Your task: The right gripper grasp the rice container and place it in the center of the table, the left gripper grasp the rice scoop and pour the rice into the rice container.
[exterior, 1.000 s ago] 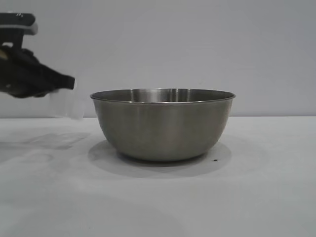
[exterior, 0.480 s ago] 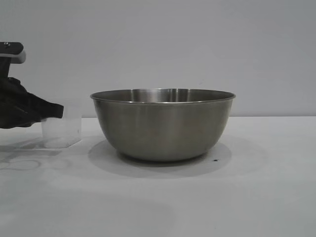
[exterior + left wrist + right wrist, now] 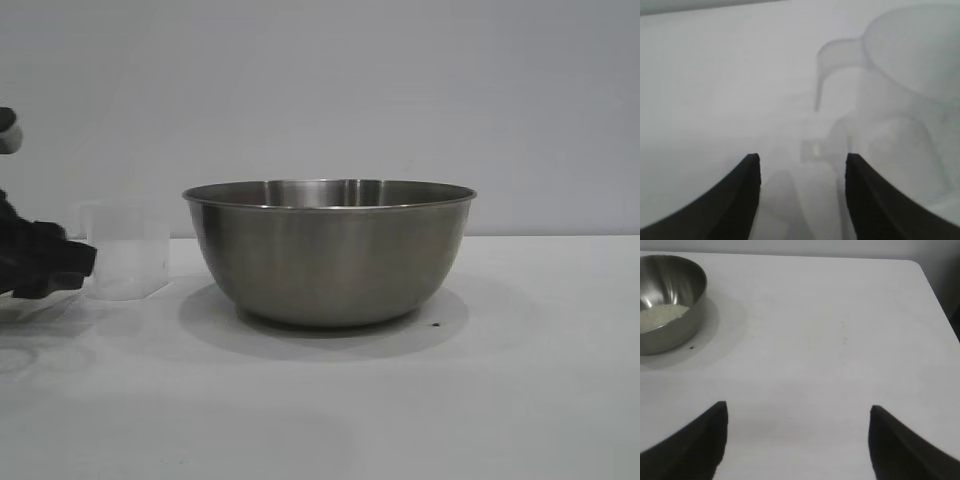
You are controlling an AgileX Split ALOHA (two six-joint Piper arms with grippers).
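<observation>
The small translucent clear plastic measuring cup, my rice scoop, stands upright on the flat plain white table, just off the left side of the big bowl and not touching it. Its walls are straight, see-through and pale against the grey wall behind. From my left wrist I see its open mouth and its side handle sticking out toward me; I can't make out any grains inside it.

My left gripper, the black claw with two pointed tapering fingers, sits low at the left edge of the outside view, right beside the cup. The fingers are parted, with bare table and a pale scrap of the cup's shadow between the tips. Nothing is in them; the cup is released.

Next out: the large round brushed stainless-steel mixing bowl, the rice container, sits mid-table on its own soft shadow, thin rolled rim level. From the right wrist, the bowl holds a bed of small white grains, the rice, spread across its bottom. One dark speck lies on the table by the bowl's base.

My right gripper, black as well, hangs well away from the bowl over bare table, fingers spread wide, holding nothing.
</observation>
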